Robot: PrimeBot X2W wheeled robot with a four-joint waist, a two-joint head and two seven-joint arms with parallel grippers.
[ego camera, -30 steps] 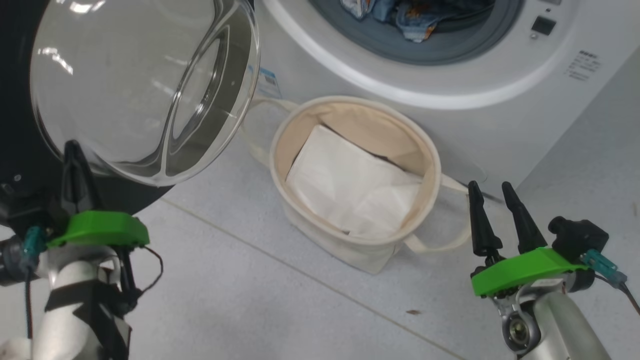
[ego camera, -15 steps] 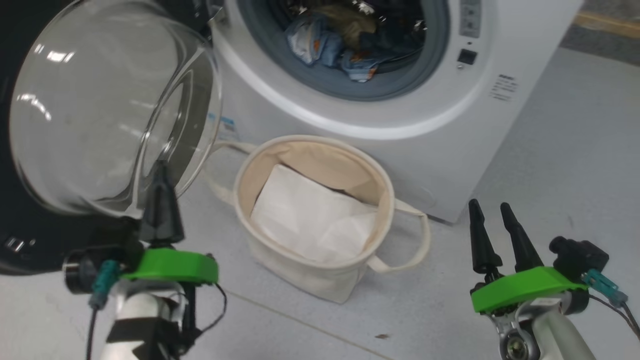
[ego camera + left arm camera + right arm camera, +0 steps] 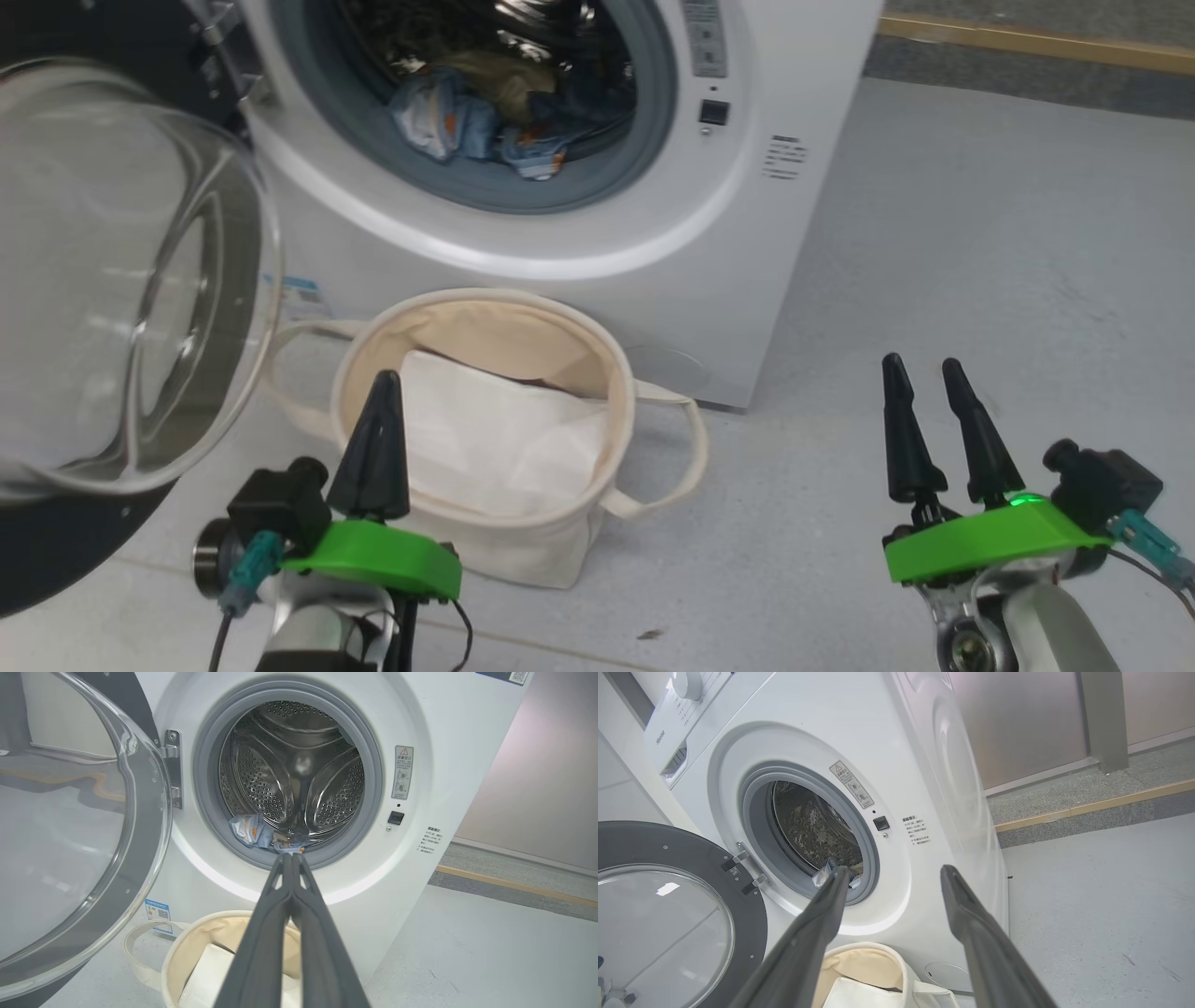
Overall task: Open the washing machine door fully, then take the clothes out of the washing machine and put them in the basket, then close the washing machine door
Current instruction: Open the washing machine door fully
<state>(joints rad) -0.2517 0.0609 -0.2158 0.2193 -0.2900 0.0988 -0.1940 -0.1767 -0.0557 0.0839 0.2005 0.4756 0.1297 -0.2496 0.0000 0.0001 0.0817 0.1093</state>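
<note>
- The washing machine door (image 3: 70,835) is standing wide open on the hinge side of the washing machine (image 3: 653,280). The opening step is judged done.
- The clothes (image 3: 476,131) are lying inside the washing machine, heaped low at the drum's front just behind the grey gasket. The heap's long axis is running crosswise along the opening's lower lip.
- The basket (image 3: 504,336) is sitting just in front of the washing machine, below the opening. It is holding a white folded sheet (image 3: 495,439) and none of the clothes.
- The left gripper (image 3: 386,383) is hovering in front of the washing machine, clenched on nothing. Its fingers are pointing straight at the heap, which is lying ahead and above.
- The right gripper (image 3: 921,364) is hanging released and empty off the washing machine's latch-side corner, farther from the opening.
- Judgement: the left arm is sitting nearer and better lined up, but it is needing to spread its fingers before reaching in.
</note>
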